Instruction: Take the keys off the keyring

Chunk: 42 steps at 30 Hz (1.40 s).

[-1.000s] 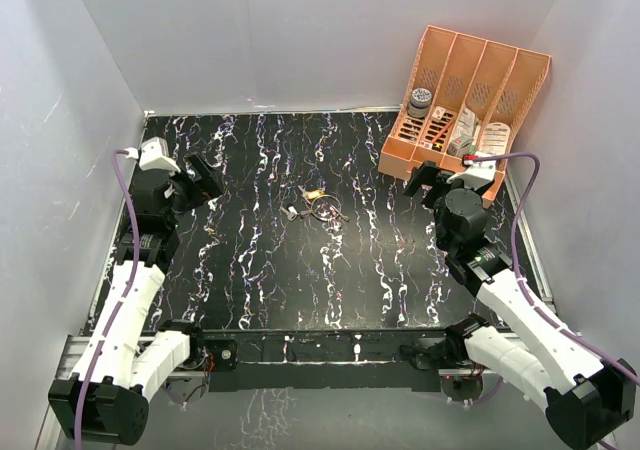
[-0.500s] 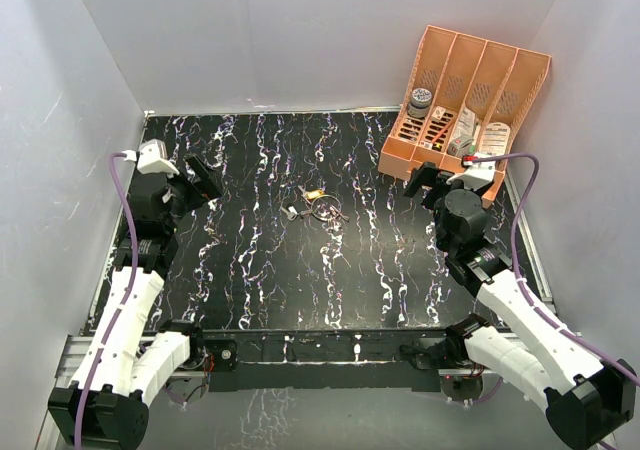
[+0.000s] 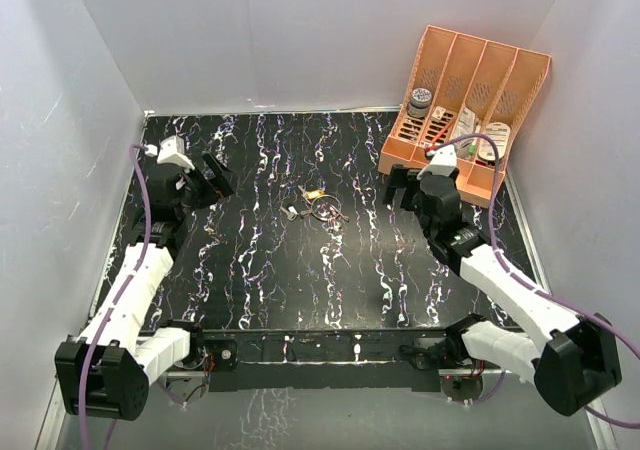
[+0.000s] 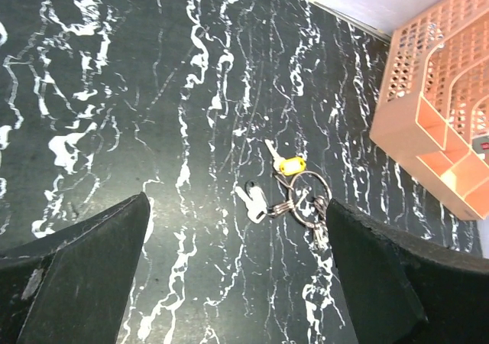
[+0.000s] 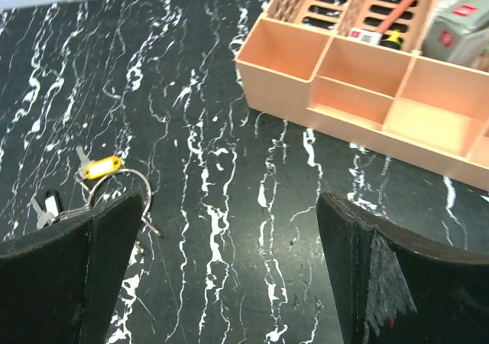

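Note:
The keyring [image 3: 318,206] lies on the black marbled table [image 3: 260,270] near its middle, a thin silvery wire ring with several small keys on it. In the left wrist view the keyring [image 4: 303,189] carries a key with a yellow plastic head, a silvery key [image 4: 251,202] and small grey metal pieces. My left gripper [image 3: 216,179] is open and empty, left of the keys; in its own view [image 4: 237,283] the keys lie ahead between the fingers. My right gripper [image 3: 399,189] is open and empty, right of the keys. In the right wrist view [image 5: 229,275] the keyring [image 5: 126,177] is partly hidden behind the left finger [image 5: 76,275].
An orange slotted organizer [image 3: 470,90] stands at the back right and holds a grey-lidded jar [image 3: 420,98] and other small items; its low front compartments [image 5: 367,92] are close ahead of my right gripper. White walls enclose the table on three sides.
My right gripper has swung left, away from the organizer and toward the keys. My left gripper has moved a little right toward the keys. The keys have not moved.

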Available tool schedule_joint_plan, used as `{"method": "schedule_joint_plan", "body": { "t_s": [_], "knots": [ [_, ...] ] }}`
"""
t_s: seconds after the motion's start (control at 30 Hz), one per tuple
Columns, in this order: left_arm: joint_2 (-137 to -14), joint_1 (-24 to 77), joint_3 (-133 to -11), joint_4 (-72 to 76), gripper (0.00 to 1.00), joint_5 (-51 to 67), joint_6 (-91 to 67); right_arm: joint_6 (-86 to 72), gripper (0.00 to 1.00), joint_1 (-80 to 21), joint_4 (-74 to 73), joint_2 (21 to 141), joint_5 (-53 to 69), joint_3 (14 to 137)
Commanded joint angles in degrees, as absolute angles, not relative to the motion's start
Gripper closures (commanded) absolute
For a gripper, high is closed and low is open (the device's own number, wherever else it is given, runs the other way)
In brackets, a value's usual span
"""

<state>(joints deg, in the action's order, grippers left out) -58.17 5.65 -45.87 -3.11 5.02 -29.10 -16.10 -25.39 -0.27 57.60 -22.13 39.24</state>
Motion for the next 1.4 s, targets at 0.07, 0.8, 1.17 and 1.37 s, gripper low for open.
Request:
{"method": "schedule_joint_plan", "body": {
  "t_s": [0.07, 0.8, 1.17, 1.37],
  "knots": [
    [-62.5, 5.8, -46.3, 0.6, 0.01, 10.8, -32.7, -13.7, 0.02, -25.5, 3.1, 63.4, -10.0, 44.8],
    [-55.9, 13.2, -38.6, 5.3, 0.01, -3.7, -33.6, -3.8, 0.54, -33.4, 3.4, 90.5, 5.7, 63.3],
    [-49.3, 12.2, -34.9, 3.2, 0.01, -13.5, -39.3, 5.7, 0.64, -36.8, -1.2, 102.1, 16.9, 68.9],
    [-43.4, 12.0, -32.8, 3.7, 0.01, -16.9, -39.0, 8.6, 0.62, -37.7, -2.5, 107.1, 19.6, 72.7]
  ]
}}
